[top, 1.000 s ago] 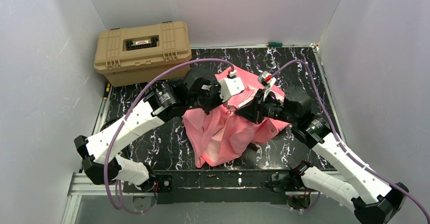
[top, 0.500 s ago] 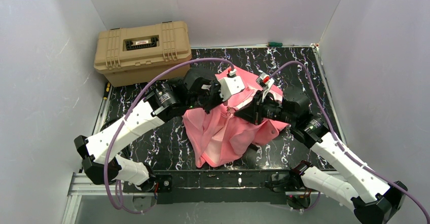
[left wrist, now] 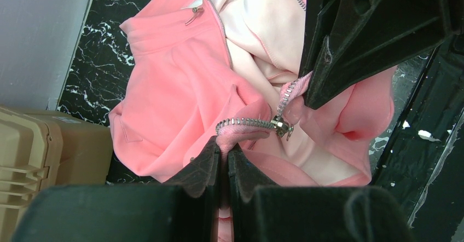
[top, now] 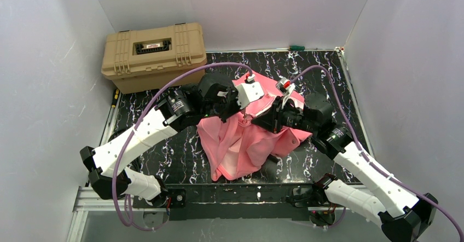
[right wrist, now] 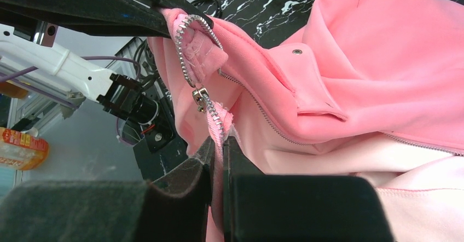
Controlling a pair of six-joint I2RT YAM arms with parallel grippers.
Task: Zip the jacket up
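Note:
The salmon-pink jacket (top: 241, 143) lies bunched on the black marbled table, its front lifted between both arms. My left gripper (left wrist: 223, 146) is shut on a fold of the jacket's (left wrist: 175, 88) zipper edge, just below the row of metal teeth. The silver zipper slider (left wrist: 282, 126) hangs a short way to the right of that grip. My right gripper (right wrist: 218, 140) is shut on the zipper tape just under the slider (right wrist: 200, 98), with the jacket's (right wrist: 372, 61) pocket snap beyond it. In the top view the two grippers nearly meet above the jacket, left gripper (top: 244, 109) facing right gripper (top: 258, 119).
A tan hard case (top: 154, 53) stands at the back left. A green-handled tool (top: 296, 47) lies along the back wall. White walls close in the table (top: 328, 72) on three sides. Purple cables arc over both arms.
My right arm has edged slightly left and back, toward the left gripper, still holding the zipper tape. The left arm has stayed put.

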